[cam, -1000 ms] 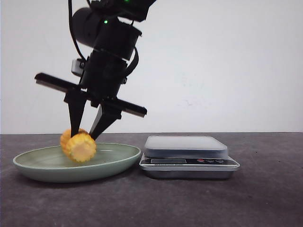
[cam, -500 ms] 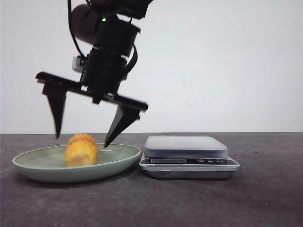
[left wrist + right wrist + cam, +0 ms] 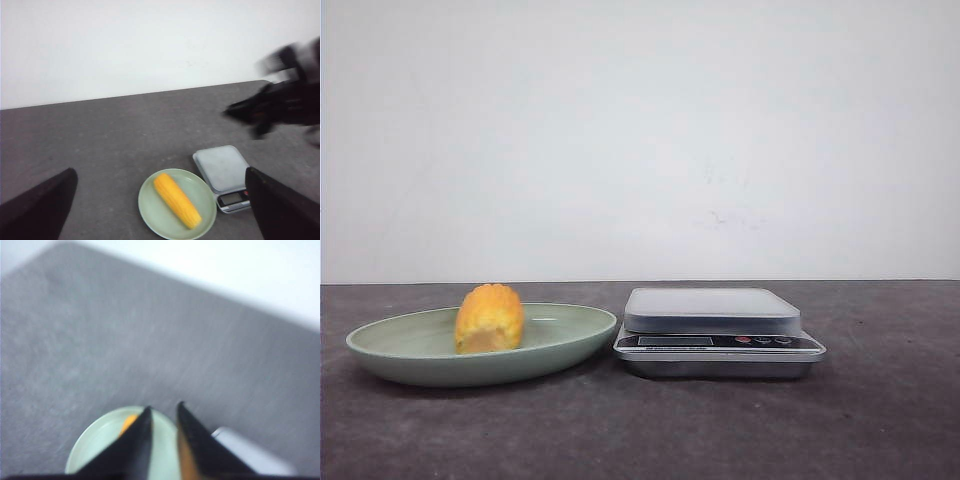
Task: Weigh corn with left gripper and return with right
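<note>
Dark table (image 3: 880, 420); corn (image 3: 490, 318) on plate (image 3: 390, 350), beside scale (image 3: 720, 330).

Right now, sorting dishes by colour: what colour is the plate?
Pale green plate, clearest in left wrist view.

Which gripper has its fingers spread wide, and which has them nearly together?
The left gripper is spread wide, its fingers at opposite edges of its wrist view. The right gripper has its fingers nearly together, leaving a narrow gap, and holds nothing.

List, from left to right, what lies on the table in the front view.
Green plate with the corn on it → kitchen scale.
</note>
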### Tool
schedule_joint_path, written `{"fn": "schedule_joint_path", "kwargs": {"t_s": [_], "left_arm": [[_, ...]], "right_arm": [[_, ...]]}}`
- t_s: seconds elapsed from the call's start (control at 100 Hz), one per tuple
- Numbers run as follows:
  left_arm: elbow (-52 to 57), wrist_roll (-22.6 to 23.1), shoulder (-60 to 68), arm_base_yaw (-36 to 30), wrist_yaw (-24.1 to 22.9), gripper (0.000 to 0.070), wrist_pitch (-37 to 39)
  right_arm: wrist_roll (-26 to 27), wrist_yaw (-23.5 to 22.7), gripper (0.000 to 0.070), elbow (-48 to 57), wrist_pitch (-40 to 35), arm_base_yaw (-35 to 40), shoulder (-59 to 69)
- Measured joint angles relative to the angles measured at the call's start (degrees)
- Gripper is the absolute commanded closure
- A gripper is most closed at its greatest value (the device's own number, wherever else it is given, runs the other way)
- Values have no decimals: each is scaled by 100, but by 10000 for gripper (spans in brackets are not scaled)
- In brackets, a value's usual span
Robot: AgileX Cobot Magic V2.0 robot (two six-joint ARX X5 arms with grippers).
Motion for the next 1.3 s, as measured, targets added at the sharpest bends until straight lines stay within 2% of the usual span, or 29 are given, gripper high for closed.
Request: {"fn": "schedule_joint_path", "kwargs": {"t_s": [0.06, 0.12, 0.28, 0.41, 0.47, 0.58, 0.62, 0.72, 0.83, 0.93, 0.98, 1.03, 1.1, 1.3], "left_arm": [[0, -17, 0, 0, -149, 0, 0], [0, -46, 0, 0, -264, 0, 2], [0, -103, 0, 0, -358, 0, 2], [-20, -149, 0, -2, -363, 0, 20], [-46, -151, 2, 0, -363, 0, 72], [-79, -164, 9, -2, -365, 0, 22], [-79, -164, 9, -2, -365, 0, 15], [-79, -164, 9, -2, -367, 0, 2], [-79, -166, 9, -2, -367, 4, 2], [-79, -166, 9, -2, -369, 172, 2], [-79, -166, 7, 0, -369, 284, 2], [-79, -166, 7, -2, -369, 431, 2], [-81, -160, 7, -2, -369, 700, 2], [-273, -42, -9, -2, -372, 689, 2]], "right_arm": [[-415, 275, 690, 0, -24, 181, -330], [-782, 343, 690, 0, -46, 330, -640], [-1556, -66, 690, -20, -44, 546, -1360], [-1784, -120, 690, -144, -164, 649, -1856], [-1873, -354, 690, -199, -232, 695, -2072], [-2109, -1161, 693, -254, -341, 817, -2487], [-2190, -1314, 693, -262, -345, 876, -2651], [-2310, -1303, 694, -262, -363, 997, -3101], [-2352, -769, 694, -275, -658, 1023, -3609], [-2345, -85, 694, -505, -1058, 1025, -4177], [-2315, 203, 694, -732, -1180, 1025, -4529], [-2249, 367, 694, -1008, -1165, 1025, -4898], [-2127, 411, 694, -1451, -1032, 1025, -5466], [-1672, 603, 694, -2909, 4, 1023, -6979]]}}
